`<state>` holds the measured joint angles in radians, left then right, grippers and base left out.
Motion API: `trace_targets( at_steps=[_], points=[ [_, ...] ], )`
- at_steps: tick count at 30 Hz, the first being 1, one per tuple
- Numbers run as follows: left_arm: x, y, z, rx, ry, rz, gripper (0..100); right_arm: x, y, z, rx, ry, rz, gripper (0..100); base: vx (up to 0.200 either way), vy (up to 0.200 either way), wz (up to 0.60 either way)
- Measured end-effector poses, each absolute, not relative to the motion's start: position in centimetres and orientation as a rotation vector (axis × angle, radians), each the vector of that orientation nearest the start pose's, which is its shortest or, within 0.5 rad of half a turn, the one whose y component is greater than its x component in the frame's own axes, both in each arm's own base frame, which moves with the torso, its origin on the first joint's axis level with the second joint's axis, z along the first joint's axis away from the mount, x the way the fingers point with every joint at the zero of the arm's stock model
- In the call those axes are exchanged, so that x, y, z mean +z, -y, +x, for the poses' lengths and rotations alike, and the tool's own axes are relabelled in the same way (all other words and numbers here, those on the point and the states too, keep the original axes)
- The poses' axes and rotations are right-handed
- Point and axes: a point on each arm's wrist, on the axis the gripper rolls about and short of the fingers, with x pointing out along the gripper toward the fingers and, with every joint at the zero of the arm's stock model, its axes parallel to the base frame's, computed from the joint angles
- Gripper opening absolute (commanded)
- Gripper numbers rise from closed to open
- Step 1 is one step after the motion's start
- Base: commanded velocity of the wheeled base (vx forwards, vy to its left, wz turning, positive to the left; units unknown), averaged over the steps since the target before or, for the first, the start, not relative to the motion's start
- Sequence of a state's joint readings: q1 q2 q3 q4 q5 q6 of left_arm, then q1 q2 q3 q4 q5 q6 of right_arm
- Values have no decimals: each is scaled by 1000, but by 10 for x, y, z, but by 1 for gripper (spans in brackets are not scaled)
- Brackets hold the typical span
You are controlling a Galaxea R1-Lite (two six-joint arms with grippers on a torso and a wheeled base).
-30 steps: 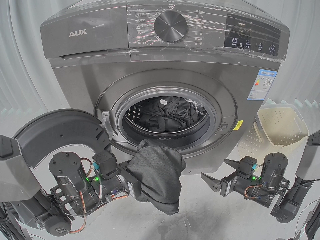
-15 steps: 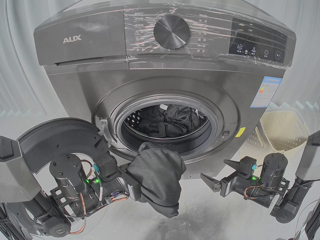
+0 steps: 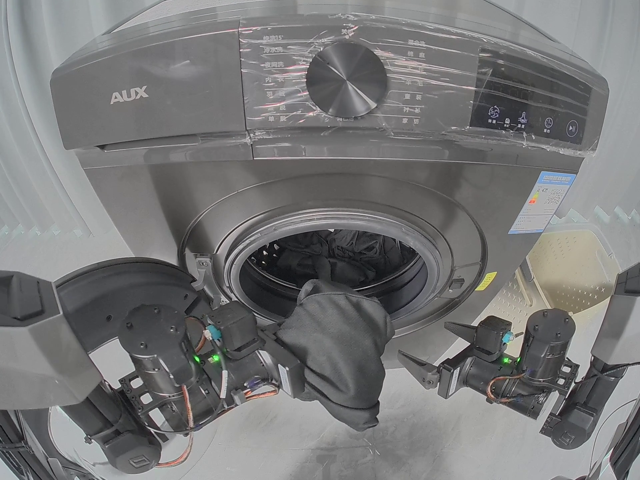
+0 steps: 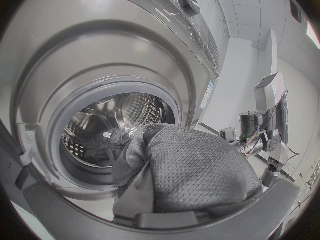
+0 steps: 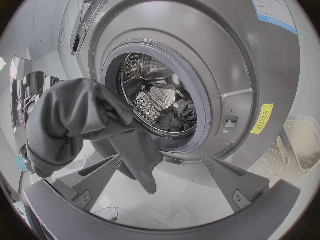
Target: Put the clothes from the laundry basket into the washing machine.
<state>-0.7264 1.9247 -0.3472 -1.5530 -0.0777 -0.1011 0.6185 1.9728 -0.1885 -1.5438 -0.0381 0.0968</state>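
We see the left hand (image 3: pixel 297 368) clenched on a dark grey mesh-knit garment (image 3: pixel 340 348), which is bunched over it and hides its fingers. The upper end of the cloth sits at the lower rim of the round opening of the grey front-loading washing machine (image 3: pixel 167 188). The rest hangs outside the drum, a loose tail dangling toward the floor. In the left wrist view the bundle lies just before the door seal.

Inside the steel drum lies a heap of black clothes (image 3: pixel 333 261), resting on the bottom toward the back. The machine's dark round door (image 3: pixel 120 288) stands swung open on the robot's left, behind the left arm.

The right hand (image 3: pixel 433 351) hovers low in front of the machine, right of the opening, released and grasping nothing, its two fingers spread wide. Behind it, beside the machine's right flank, stands a cream perforated plastic laundry basket (image 3: pixel 573 268).
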Motion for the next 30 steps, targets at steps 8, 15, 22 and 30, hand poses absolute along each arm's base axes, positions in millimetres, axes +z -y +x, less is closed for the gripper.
trace_targets(
  at_steps=[8,15,22,30],
  points=[
    [99,213,238,-802,-26,-116,0,64,-149,201,589,-270,8,100,0,0,0],
    [93,236,268,-784,6,-193,0,64,-149,198,598,-272,6,100,0,0,0],
    [85,243,303,-696,51,-225,0,65,-149,197,600,-269,7,100,0,0,0],
    [75,247,321,-669,62,-228,0,65,-149,197,601,-270,7,100,0,0,0]
  ],
)
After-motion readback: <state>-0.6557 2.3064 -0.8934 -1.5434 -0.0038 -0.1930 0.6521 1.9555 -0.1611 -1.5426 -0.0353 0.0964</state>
